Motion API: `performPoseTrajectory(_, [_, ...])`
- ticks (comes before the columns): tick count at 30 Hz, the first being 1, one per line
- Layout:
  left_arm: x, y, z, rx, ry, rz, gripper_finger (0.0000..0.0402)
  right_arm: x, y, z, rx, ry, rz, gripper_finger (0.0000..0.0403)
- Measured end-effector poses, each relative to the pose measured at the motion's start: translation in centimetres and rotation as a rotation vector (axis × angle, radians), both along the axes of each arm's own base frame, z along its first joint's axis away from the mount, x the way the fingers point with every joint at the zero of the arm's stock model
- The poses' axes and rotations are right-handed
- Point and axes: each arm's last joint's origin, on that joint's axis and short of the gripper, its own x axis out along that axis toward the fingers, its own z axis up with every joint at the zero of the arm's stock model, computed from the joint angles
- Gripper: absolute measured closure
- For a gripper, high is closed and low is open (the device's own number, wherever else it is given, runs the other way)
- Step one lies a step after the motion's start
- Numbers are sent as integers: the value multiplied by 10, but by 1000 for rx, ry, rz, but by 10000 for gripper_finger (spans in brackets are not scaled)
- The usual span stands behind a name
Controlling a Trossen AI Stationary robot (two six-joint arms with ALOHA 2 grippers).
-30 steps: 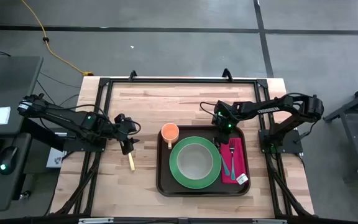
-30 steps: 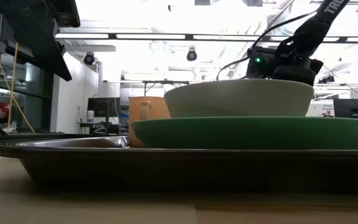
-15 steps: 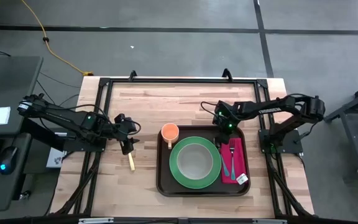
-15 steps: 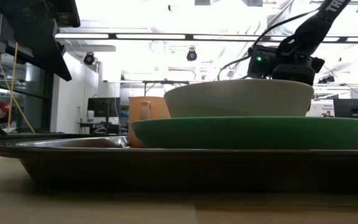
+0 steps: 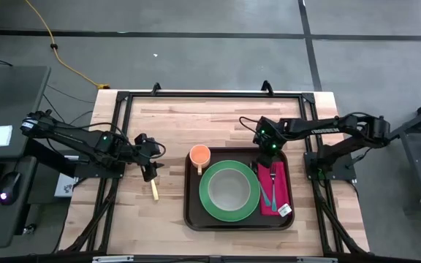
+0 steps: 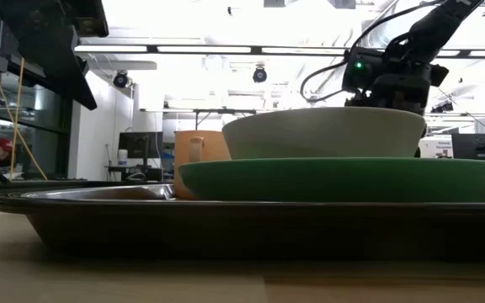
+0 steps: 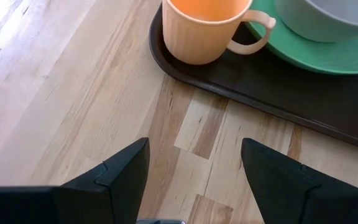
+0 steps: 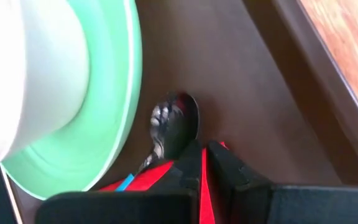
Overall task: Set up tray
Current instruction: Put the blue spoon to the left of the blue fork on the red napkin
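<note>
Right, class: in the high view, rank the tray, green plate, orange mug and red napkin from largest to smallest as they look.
1. tray
2. green plate
3. red napkin
4. orange mug

The camera looks straight down, so nearness hardly skews this; the napkin and the plate are the closest pair.

Perhaps "TR", partly cut off, on arm (image 6: 445, 10)

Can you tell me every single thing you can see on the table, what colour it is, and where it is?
tray: one, dark brown, on the table's right half
plate: one, green, middle of the tray
bowl: one, pale, on the plate
mug: one, orange, tray's far left corner
napkin: one, red, tray's right side
spoon: one, silver, on the napkin
stick: one, tan, on the bare table left of the tray
left gripper: black, fingers open, above the stick
right gripper: black, fingers shut, over the spoon
</note>
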Motion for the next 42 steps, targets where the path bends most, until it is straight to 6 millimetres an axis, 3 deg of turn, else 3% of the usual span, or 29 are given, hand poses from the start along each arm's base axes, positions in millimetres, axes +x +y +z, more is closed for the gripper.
performPoseTrajectory(20, [0,0,0,1,0,-2,119,2,0,2,12,-57,64,394])
performPoseTrajectory(34, [0,0,0,-7,-3,1,119,3,-5,3,-30,-130,131,226])
performPoseTrajectory(42, [0,0,0,-9,-3,0,119,4,-6,4,-78,-158,175,197])
